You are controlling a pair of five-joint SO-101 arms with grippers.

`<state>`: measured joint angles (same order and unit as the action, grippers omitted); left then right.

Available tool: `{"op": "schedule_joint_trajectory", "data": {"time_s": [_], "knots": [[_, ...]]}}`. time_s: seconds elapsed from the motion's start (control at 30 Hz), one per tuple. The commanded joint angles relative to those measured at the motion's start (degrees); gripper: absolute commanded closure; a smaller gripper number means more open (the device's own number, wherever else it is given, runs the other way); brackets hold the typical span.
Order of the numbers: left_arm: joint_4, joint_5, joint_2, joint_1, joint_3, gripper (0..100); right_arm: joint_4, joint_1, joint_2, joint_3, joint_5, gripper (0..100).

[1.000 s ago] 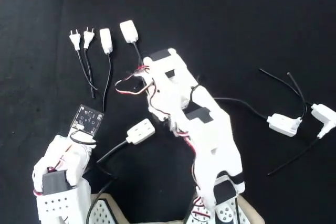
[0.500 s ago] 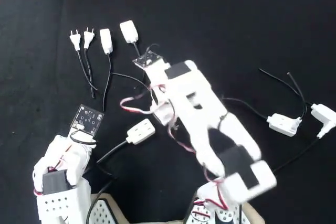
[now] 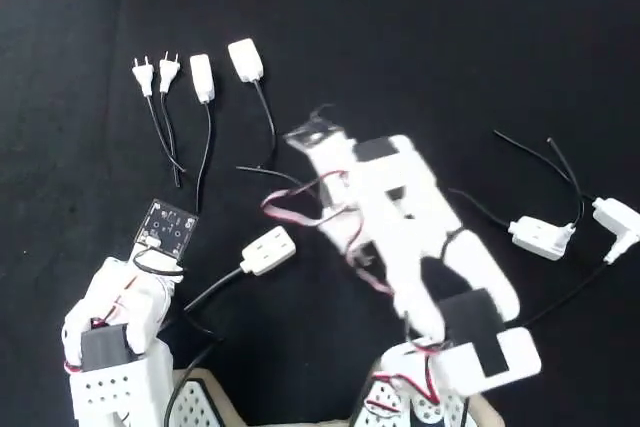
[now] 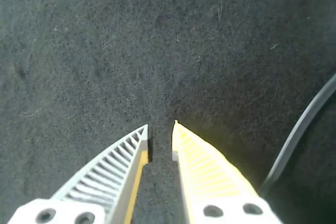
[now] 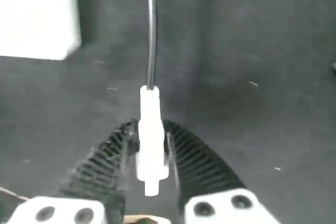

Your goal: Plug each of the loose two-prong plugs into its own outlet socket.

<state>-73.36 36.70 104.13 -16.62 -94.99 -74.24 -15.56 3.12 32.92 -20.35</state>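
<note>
My right gripper (image 5: pixel 148 127) is shut on a white two-prong plug (image 5: pixel 149 148) whose black cable (image 5: pixel 150 30) runs straight away from it. In the high view this gripper (image 3: pixel 312 135) hangs over the middle of the black table. A white outlet socket (image 5: pixel 37 19) lies on the cloth beyond it. Two loose plugs (image 3: pixel 143 75) (image 3: pixel 169 70) lie at the far left beside two white sockets (image 3: pixel 201 77) (image 3: pixel 245 59). Another socket (image 3: pixel 268 250) lies near the left arm (image 3: pixel 120 317). My left gripper (image 4: pixel 160 128) is shut on nothing, low over bare cloth.
On the right lie a white socket (image 3: pixel 540 237) and a second white piece (image 3: pixel 615 217), with black cables (image 3: pixel 540 157) looping around them. A black cable (image 4: pixel 299 129) crosses the cloth beside my left gripper. The table's far edge is open black cloth.
The right arm has moved a little to the right, with the plug in its gripper. The left arm has kept still.
</note>
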Motion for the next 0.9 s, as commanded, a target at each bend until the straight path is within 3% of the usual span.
{"op": "schedule_joint_trajectory", "data": {"time_s": [0.0, 0.17, 0.43, 0.67, 0.87], "knots": [[-0.4, 0.4, 0.0, -0.6, 0.2, 91, 1.9, 8.5, 0.0, -3.9, -4.5, 98.5], [-0.4, 0.4, 0.0, -0.6, 0.2, 91, 4.7, 13.5, 0.0, -4.4, -6.9, 98.5], [-0.4, 0.4, 0.0, -0.6, 0.2, 91, 8.0, 15.5, -0.6, -2.9, -7.2, 98.5], [-0.4, 0.4, 0.0, -0.6, 0.2, 91, 14.1, 9.6, -0.6, 5.1, -7.2, 97.8], [-0.4, 0.4, 0.0, -0.6, 0.2, 91, 12.9, 5.2, -0.7, 6.5, -7.2, 83.5]]}}
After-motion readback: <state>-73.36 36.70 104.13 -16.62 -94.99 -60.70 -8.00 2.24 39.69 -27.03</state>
